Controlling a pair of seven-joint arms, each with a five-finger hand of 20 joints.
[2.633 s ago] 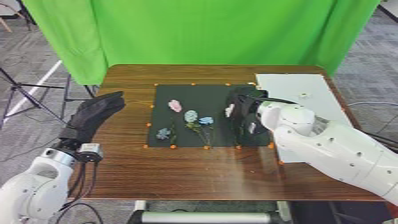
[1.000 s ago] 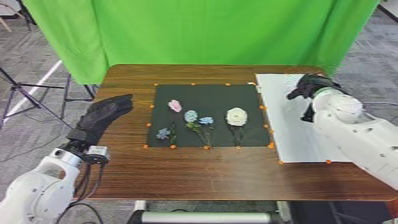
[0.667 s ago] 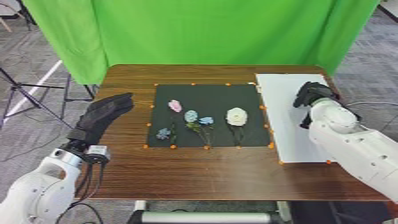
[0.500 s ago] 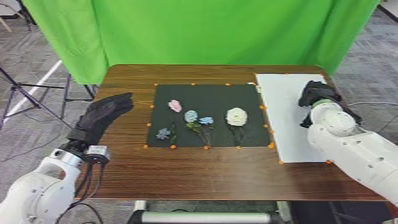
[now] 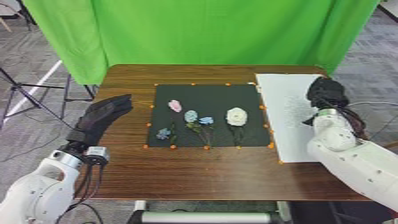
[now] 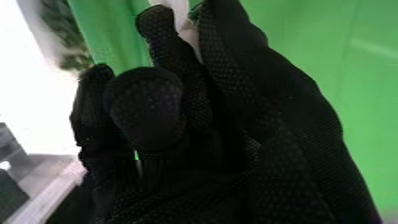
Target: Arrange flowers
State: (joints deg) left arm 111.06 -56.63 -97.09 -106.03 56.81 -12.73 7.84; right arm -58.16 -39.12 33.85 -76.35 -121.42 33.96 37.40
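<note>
On the black mat (image 5: 213, 95) across my bench (image 5: 195, 172) lie a pink flower (image 5: 175, 105), blue flowers (image 5: 206, 120) and, rightmost, a white flower (image 5: 236, 116). My left robot hand (image 5: 107, 111) is open, left of the mat. My right robot hand (image 5: 329, 92) is at the white sheet's (image 5: 286, 135) right edge; whether it grips anything, I cannot tell.
</note>
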